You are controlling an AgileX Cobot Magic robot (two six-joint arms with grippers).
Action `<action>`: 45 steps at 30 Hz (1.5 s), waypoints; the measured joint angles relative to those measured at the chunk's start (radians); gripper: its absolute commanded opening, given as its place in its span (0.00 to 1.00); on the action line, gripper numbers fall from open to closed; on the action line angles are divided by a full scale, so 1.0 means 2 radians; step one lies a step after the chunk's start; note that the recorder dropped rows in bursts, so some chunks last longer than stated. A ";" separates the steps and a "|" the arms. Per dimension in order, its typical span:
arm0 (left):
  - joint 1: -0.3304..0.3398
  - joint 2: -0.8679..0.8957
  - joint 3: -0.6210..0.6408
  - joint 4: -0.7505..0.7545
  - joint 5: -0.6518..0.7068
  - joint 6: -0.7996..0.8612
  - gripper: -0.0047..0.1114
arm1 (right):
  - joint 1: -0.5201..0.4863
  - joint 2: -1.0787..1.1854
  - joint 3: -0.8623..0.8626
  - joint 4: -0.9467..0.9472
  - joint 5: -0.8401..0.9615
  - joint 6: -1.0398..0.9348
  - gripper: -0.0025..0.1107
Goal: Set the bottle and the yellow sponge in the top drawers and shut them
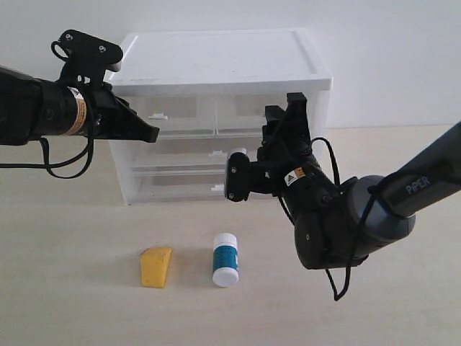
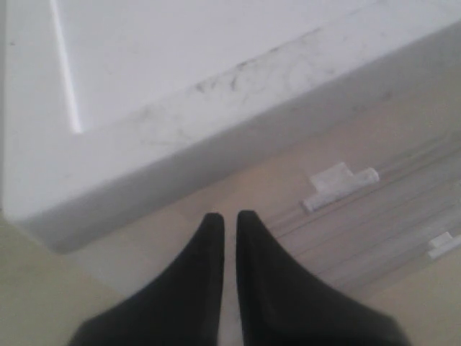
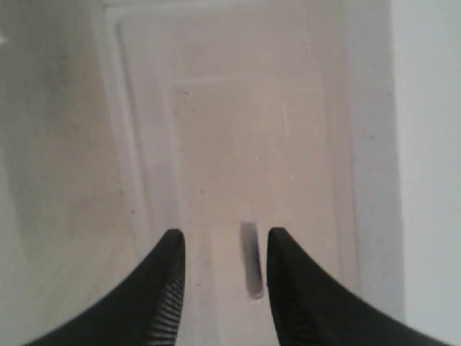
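The white bottle (image 1: 225,259) with a teal label lies on the table in front of the cabinet (image 1: 216,61), the yellow sponge (image 1: 156,267) just left of it. Both top drawers look shut. My left gripper (image 1: 150,134) (image 2: 230,216) hovers shut and empty at the cabinet's front left corner, short of the left top drawer's tab handle (image 1: 158,115) (image 2: 338,184). My right gripper (image 1: 279,119) (image 3: 225,234) is open at the right top drawer (image 1: 245,115), with that drawer's tab handle (image 3: 250,259) between its fingers, nearer one finger and untouched.
Two full-width translucent drawers (image 1: 180,166) sit below the top pair, one handle (image 2: 443,245) showing in the left wrist view. The right arm's body (image 1: 338,216) hangs over the table right of the bottle. A wall stands behind the cabinet.
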 measured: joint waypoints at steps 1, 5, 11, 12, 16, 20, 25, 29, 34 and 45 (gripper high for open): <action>0.000 0.000 0.000 0.000 0.000 0.000 0.07 | -0.002 0.003 0.000 -0.002 0.000 0.000 0.32; 0.000 0.000 0.000 0.000 0.000 0.000 0.07 | -0.010 0.004 0.000 -0.006 0.000 0.000 0.32; 0.000 0.000 0.000 0.000 0.000 0.000 0.07 | -0.011 0.004 0.000 -0.012 0.000 0.000 0.32; 0.000 0.000 0.000 0.000 0.000 0.000 0.07 | -0.012 0.004 0.000 -0.012 0.000 0.000 0.32; 0.000 0.000 0.000 0.000 0.000 0.000 0.07 | -0.012 0.004 -0.001 -0.011 0.000 0.000 0.32; 0.000 0.000 0.000 0.000 -0.001 0.000 0.07 | -0.012 0.004 -0.004 -0.008 0.003 0.000 0.32; 0.000 0.000 0.000 0.000 -0.001 0.000 0.07 | -0.012 0.004 -0.005 -0.006 0.004 0.000 0.32; 0.000 0.000 0.000 0.000 -0.001 0.000 0.07 | -0.012 0.004 -0.005 -0.004 0.004 0.000 0.32; 0.000 0.000 0.000 0.000 -0.001 0.000 0.07 | -0.002 0.004 -0.009 0.018 0.005 -0.005 0.32; 0.000 0.000 0.000 0.000 -0.001 0.000 0.07 | 0.017 -0.028 0.005 0.047 0.001 -0.034 0.32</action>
